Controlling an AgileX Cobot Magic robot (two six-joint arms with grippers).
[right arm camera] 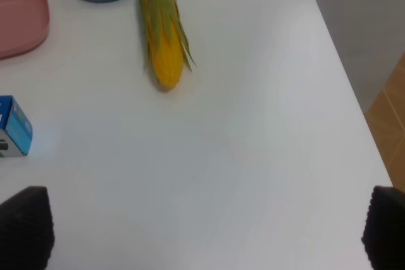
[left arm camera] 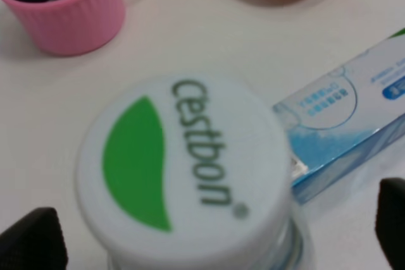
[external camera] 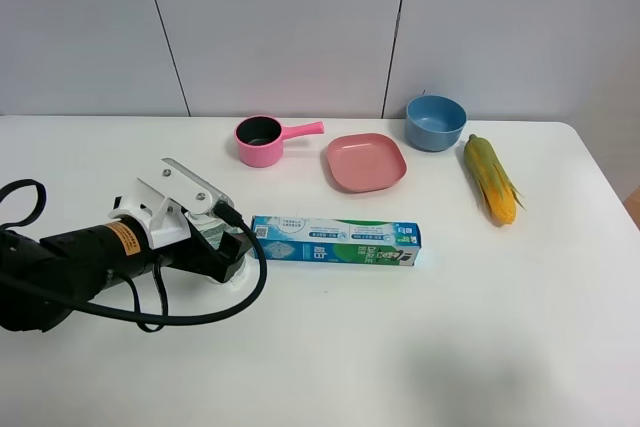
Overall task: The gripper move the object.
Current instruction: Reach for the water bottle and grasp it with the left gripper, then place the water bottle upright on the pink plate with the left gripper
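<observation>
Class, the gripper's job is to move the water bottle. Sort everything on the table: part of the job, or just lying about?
Part of the job: left gripper, water bottle.
Lying about: toothpaste box, pink pot, pink plate, blue bowl, corn cob.

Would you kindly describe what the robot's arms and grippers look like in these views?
The left arm is a black tube with a small orange label and looping black cables. Its left gripper has a white angular housing and black jaws. Of the right gripper, only two black, rounded fingertips show; its arm is out of view.
</observation>
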